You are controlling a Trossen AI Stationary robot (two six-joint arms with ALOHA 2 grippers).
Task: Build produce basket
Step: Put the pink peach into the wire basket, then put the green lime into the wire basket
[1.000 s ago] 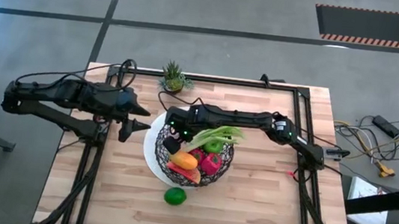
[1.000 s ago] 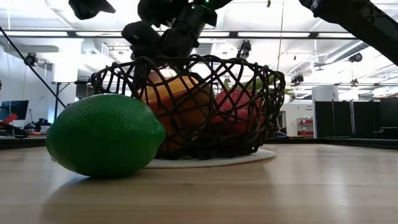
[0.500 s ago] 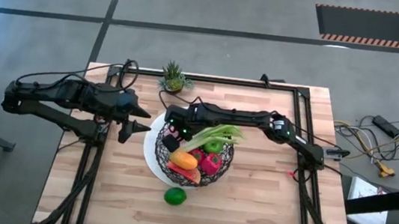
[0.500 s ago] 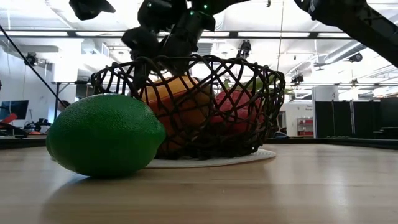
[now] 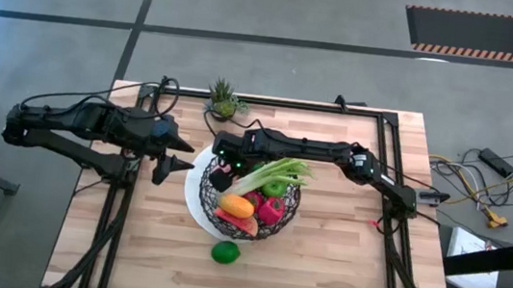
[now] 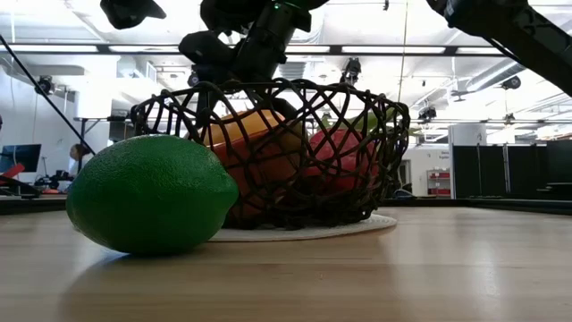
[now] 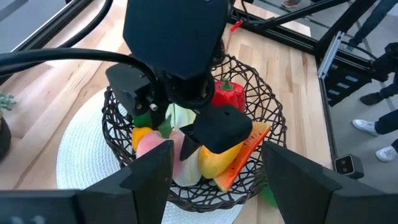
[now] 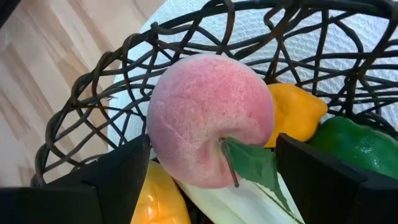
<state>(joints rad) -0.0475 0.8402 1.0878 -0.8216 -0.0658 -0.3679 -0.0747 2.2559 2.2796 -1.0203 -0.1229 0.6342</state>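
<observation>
The black wire basket (image 5: 280, 212) on its white plate base (image 5: 194, 195) holds a green celery stalk (image 5: 272, 173), a green apple, and orange and red pieces. A pink peach with a green leaf (image 8: 208, 121) lies on top of the pile at the basket's left side. My right gripper (image 5: 225, 168) hovers open just above the peach, one finger on each side and not touching it. A green lime (image 5: 225, 252) rests on the table near the basket's front. My left gripper (image 5: 181, 152) is open and empty high above the table.
A small spiky potted plant (image 5: 224, 100) stands at the far edge, left of centre. A black frame runs along the table's edges. Bare wood lies to the right of the basket and along the near edge.
My right gripper has barely moved and still hovers low over the peach. The peach stays in the basket, and the other produce and the lime have not moved.
</observation>
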